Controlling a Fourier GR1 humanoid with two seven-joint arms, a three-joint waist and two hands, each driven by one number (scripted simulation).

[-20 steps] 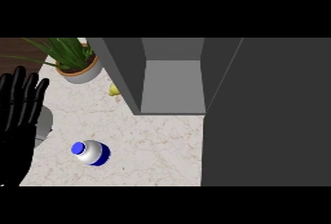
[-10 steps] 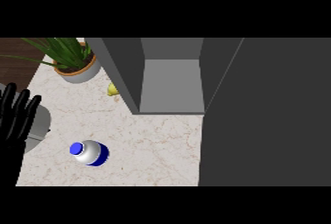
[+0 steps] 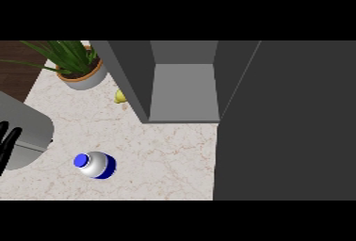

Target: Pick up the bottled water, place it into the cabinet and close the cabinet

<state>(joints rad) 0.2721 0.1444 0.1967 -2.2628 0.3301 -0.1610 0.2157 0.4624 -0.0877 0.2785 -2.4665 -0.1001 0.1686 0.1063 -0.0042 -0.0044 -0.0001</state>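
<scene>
Over the last second we have seen the black left hand [image 3: 8, 141] slide out toward the view's left edge. Only a few of its fingers show there now, straight and slightly apart, holding nothing. The right hand is not in view. The white and blue water bottle with the blue cap [image 3: 95, 164] has not shifted: it stands on the pale marbled counter top [image 3: 167, 155] at lower left, near the hand but not touching it, and well apart from the open grey cabinet [image 3: 184, 89]. We judge that the pick has not started, and that the retreating hand will have to come back in before anything else can happen. The bottle is upright, so its long axis runs up toward us and we look almost straight down on the cap, which sits a little to the upper left of the body. The cabinet's dark grey door [image 3: 285, 122] stands open at the right, so the compartment is ready to take the bottle.
</scene>
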